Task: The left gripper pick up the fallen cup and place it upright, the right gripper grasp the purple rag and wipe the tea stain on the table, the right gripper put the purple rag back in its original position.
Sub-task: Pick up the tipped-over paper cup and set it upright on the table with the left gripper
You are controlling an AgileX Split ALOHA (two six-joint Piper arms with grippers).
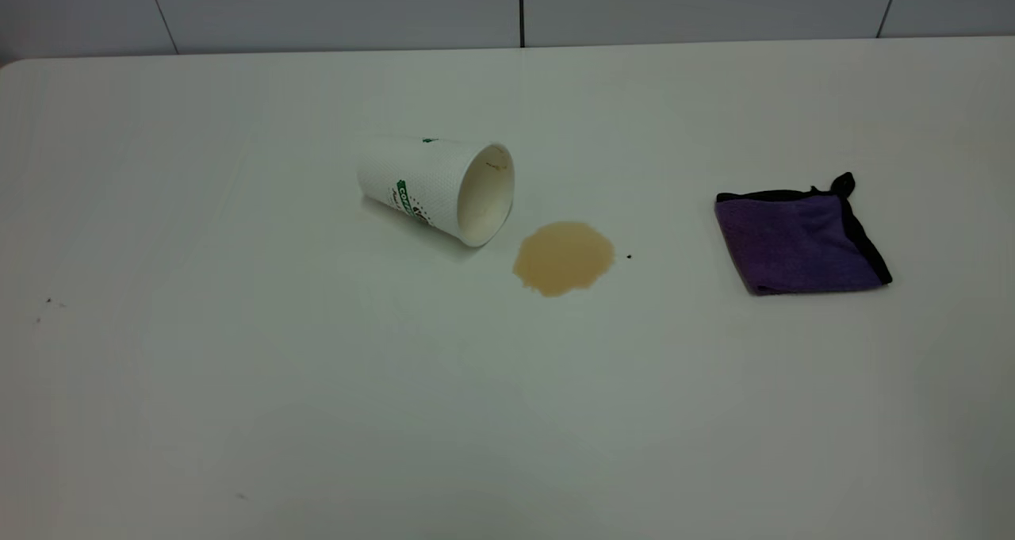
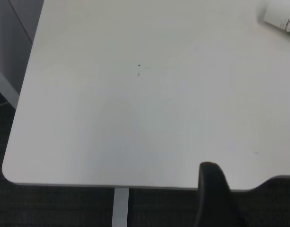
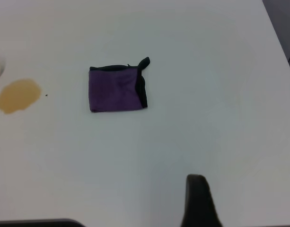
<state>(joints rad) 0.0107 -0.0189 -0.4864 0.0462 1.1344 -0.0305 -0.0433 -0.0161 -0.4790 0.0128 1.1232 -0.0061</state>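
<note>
**Inspector:** Begin with what lies nearest the arms.

**Assistant:** In the left wrist view, one dark finger (image 2: 213,191) of the left gripper juts in over the near edge of the white tabletop (image 2: 135,123). Only that single finger shows, so I cannot tell how far the gripper is open, and nothing is seen in its hold. The right wrist view is the same: one dark finger (image 3: 197,198) of the right gripper above the tabletop edge, opening not determinable, nothing held. Neither arm appears in the exterior view.

**Inspector:** Moving farther in?

**Assistant:** The tea stain (image 1: 563,257), a tan rounded puddle, sits near the middle of the tabletop. A tiny dark speck (image 1: 629,256) lies just beside it on the rag side.

**Inspector:** The cup?

**Assistant:** The cup (image 1: 440,187) is white paper with green print, lying on its side just behind and to the left of the stain. Its open mouth faces the puddle; the rim is just beside the stain's edge, not clearly touching. Only its corner (image 2: 282,14) shows in the left wrist view.

**Inspector:** The rag?

**Assistant:** The purple rag (image 1: 797,239) lies folded flat, black-trimmed, well apart to the right of the stain, with a black corner tab sticking up at its far edge.
</note>
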